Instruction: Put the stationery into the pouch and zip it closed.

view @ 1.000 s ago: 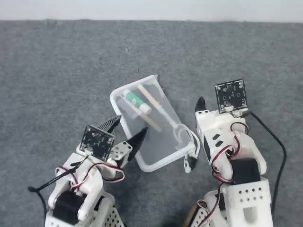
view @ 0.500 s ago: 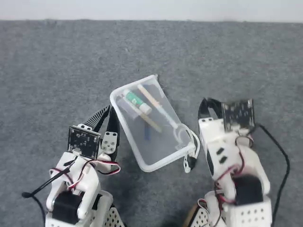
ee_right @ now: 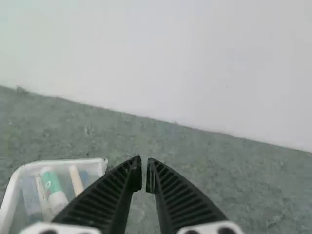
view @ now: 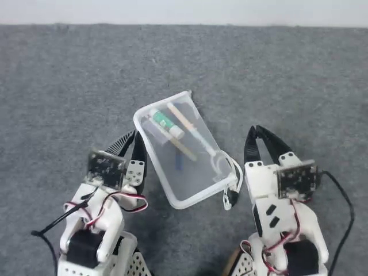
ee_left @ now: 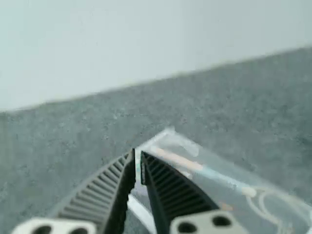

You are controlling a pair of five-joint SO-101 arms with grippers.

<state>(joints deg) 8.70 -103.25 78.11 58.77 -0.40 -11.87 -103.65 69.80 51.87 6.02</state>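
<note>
The clear pouch with a white rim lies slanted on the grey carpet between the two arms. Inside it lie a white tube with a green label, a beige pencil and a small blue item. A white cord with a dark pull hangs off its near right corner. My left gripper is shut and empty just beside the pouch's left edge; its wrist view has the gripper in front of the pouch. My right gripper is shut and empty, a little off the pouch's right side, raised above the pouch.
Grey carpet surrounds the pouch on all sides, and a pale wall runs along the far edge. Both arm bases stand at the near edge of the carpet.
My left gripper was open at the pouch's near left edge; it has shut and moved a little to the left. The right arm has pulled back toward its base, its gripper tilted upward.
</note>
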